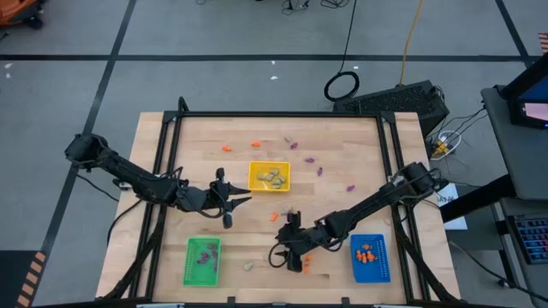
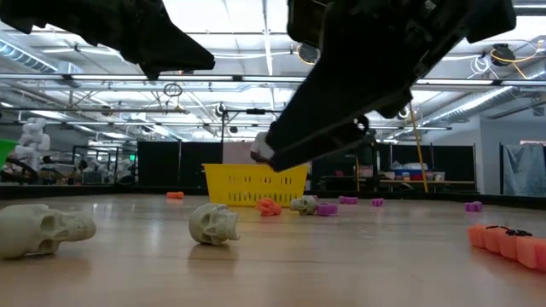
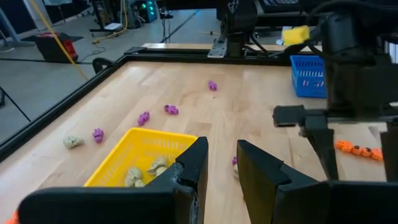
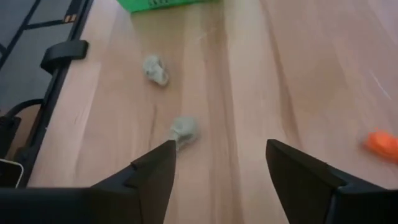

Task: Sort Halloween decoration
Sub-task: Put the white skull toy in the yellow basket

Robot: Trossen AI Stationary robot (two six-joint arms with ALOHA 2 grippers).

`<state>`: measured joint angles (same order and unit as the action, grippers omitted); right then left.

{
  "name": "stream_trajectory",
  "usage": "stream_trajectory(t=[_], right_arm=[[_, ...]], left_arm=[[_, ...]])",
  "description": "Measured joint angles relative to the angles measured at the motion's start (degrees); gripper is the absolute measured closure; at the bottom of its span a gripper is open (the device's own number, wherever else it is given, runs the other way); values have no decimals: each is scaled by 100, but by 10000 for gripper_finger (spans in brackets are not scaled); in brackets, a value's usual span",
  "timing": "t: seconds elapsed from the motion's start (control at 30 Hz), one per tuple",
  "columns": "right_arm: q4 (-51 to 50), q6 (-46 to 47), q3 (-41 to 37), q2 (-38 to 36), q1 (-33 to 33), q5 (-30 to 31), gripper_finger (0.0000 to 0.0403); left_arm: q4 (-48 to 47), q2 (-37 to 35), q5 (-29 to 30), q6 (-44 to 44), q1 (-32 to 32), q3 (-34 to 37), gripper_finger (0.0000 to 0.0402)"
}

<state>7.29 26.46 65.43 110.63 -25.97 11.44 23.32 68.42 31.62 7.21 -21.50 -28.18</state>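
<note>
The Halloween decoration lies scattered over the wooden table: purple pieces [image 1: 308, 158], orange ones [image 1: 227, 147] and pale skulls. My right gripper [image 4: 221, 165] stands open near the front edge, slanting down; a pale skull [image 4: 185, 129] lies just ahead of its fingers and a second skull [image 4: 155, 68] farther on. An orange piece [image 4: 380, 143] rests off to one side. My left gripper [image 3: 219, 168] hovers at the table's left centre next to the yellow tray [image 3: 118, 163], its fingers a narrow gap apart with nothing between them.
The yellow tray [image 1: 254, 168] at the centre holds pale skulls. A green tray [image 1: 189, 272] at the front left holds purple pieces, a blue tray [image 1: 383, 244] at the front right orange ones. A black frame [image 1: 274, 114] rims the table.
</note>
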Motion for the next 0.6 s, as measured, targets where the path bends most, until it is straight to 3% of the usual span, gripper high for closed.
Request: stream_trajectory(t=[0.27,0.6], right_arm=[[29,-342,537,463,-7,-423,163],[110,-556,663,686,-98,-239,163]], left_arm=[[-16,0,0,-3,0,-2,318],[-133,0,-163,219,0,-4,318]])
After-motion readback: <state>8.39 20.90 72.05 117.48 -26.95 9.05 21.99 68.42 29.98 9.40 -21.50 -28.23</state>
